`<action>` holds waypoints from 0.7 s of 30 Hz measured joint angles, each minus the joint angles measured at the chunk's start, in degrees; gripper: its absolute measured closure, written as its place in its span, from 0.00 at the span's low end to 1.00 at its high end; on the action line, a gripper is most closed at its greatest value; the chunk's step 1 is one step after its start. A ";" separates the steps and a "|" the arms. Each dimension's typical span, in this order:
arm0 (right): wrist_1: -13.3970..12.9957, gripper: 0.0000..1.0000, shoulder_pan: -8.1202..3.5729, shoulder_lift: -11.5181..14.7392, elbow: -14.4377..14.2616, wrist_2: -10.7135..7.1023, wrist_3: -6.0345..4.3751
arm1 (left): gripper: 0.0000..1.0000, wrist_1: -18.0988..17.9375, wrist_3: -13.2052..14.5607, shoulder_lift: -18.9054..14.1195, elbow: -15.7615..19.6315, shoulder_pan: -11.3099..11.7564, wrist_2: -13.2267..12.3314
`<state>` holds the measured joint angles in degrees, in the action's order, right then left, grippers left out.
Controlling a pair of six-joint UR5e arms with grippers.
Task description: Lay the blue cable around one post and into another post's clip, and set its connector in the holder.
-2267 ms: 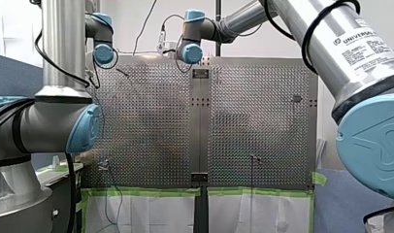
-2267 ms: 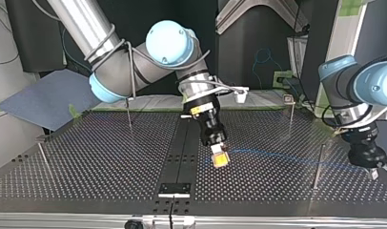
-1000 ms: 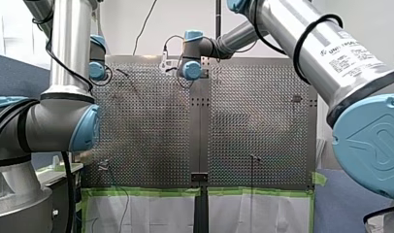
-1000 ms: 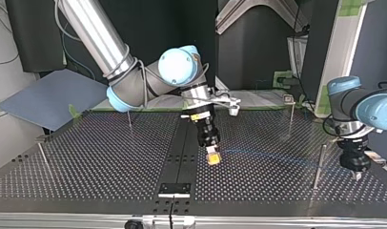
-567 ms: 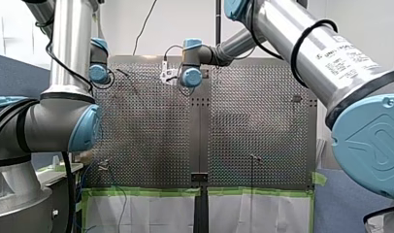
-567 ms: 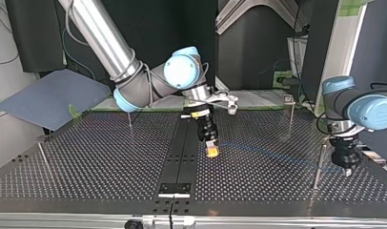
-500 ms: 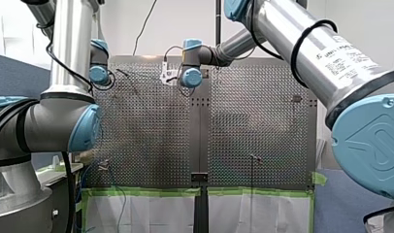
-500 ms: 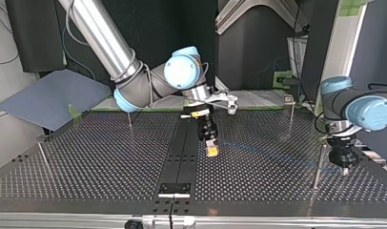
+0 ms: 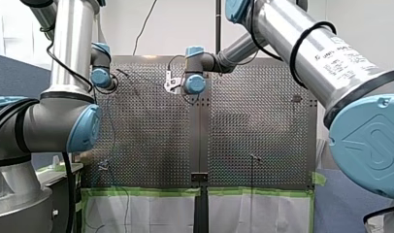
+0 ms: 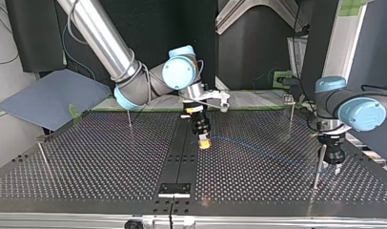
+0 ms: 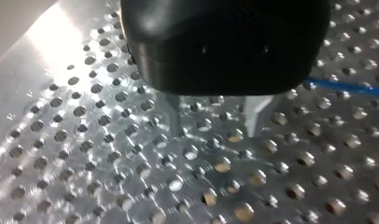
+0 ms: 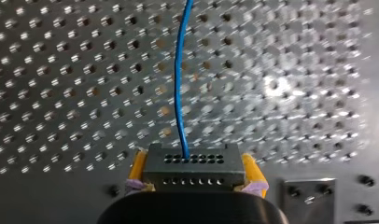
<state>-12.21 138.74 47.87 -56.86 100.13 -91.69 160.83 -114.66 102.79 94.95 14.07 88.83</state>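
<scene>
In the right wrist view my right gripper (image 12: 192, 184) is shut on a dark grey connector (image 12: 192, 165), its yellow pads on both sides. The blue cable (image 12: 179, 84) leaves the connector and runs ahead over the perforated plate. In the top view that gripper (image 10: 204, 143) hangs beside the black centre rail (image 10: 182, 152). From there the cable (image 10: 249, 144) trails toward a thin post (image 10: 317, 164) at the right. My left gripper (image 10: 335, 168) hovers just beside this post. In the left wrist view its fingers (image 11: 174, 116) stand apart, open with nothing between them, and the cable (image 11: 346, 86) lies off to one side.
More thin posts stand on the table (image 10: 86, 162): one at the far right (image 10: 290, 119), one at the far left (image 10: 129, 119), one at the near left (image 10: 44, 160). A small black plate (image 10: 175, 188) sits at the rail's near end.
My right gripper has carried the connector away from the top view's camera, along the centre rail. My left gripper has slid toward the top view's left, up to the right-hand post.
</scene>
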 joint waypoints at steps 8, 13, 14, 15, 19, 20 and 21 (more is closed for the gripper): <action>-3.17 1.00 -1.20 0.03 -4.61 1.41 -0.57 | 0.00 0.19 0.15 0.00 2.04 -0.01 3.59; -5.87 1.00 -2.37 0.07 -7.42 3.08 -1.85 | 0.00 0.25 -0.35 -0.01 2.29 -0.06 4.20; -6.28 1.00 -2.60 0.07 -7.83 3.33 -2.11 | 0.00 0.25 -0.41 -0.01 2.30 -0.11 4.15; -6.68 1.00 -2.84 0.07 -8.21 3.55 -2.36 | 0.00 0.23 -0.47 -0.01 2.30 -0.20 3.92; -8.67 1.00 -3.86 0.07 -10.21 4.67 -3.01 | 0.00 -0.02 -0.60 0.00 2.31 -0.49 2.76; -9.14 1.00 -4.05 0.07 -10.68 4.92 -3.04 | 0.00 -0.12 -0.64 0.01 2.31 -0.54 2.57; -9.58 1.00 -4.24 0.06 -11.15 5.18 -3.05 | 0.00 -0.29 -0.69 0.03 2.32 -0.60 2.39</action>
<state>-21.79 134.50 47.94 -68.00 105.31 -94.74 160.54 -115.35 102.82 97.27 13.46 91.23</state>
